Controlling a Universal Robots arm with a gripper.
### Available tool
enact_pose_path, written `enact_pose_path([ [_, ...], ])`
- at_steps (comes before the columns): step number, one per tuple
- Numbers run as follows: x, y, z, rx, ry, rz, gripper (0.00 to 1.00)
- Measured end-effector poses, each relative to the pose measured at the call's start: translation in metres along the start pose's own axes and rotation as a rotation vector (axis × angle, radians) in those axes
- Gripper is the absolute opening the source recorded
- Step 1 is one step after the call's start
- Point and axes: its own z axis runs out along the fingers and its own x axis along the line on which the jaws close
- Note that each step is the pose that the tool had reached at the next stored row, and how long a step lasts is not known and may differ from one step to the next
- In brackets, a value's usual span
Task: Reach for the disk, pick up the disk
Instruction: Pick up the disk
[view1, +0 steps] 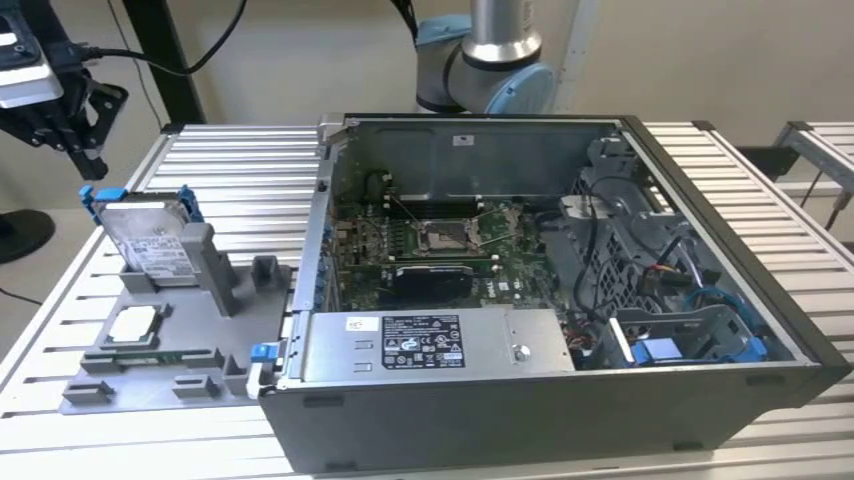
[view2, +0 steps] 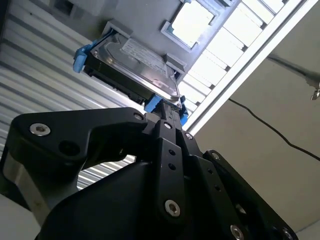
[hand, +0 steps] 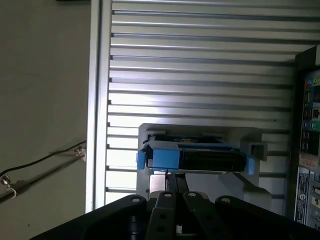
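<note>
The disk (view1: 150, 240) is a silver hard drive with a white label and blue rails. It stands tilted on edge in a grey holder (view1: 200, 270) at the exterior view's left. My gripper (view1: 87, 160) hangs in the air above and beyond it, apart from it, with its black fingers drawn together and nothing between them. In both wrist views the disk (view2: 135, 65) (hand: 200, 157) lies straight past the fingertips (view2: 167, 112) (hand: 175, 175), a gap away. Its blue rail end (hand: 162, 159) faces the gripper.
The holder is part of a grey fixture (view1: 147, 375) that also carries a small square chip (view1: 134, 325). An open computer case (view1: 561, 300) with a grey power supply (view1: 427, 345) stands at the exterior view's right. Everything rests on a slatted metal table (view1: 240, 170).
</note>
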Motion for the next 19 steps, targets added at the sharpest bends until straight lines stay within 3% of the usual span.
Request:
enact_pose_path([
  [8,0.0,0.0,0.0,0.0001,0.0025,-0.064,0.0],
  [19,0.0001,0.0,0.0,0.0001,0.0099,-0.257,0.0],
])
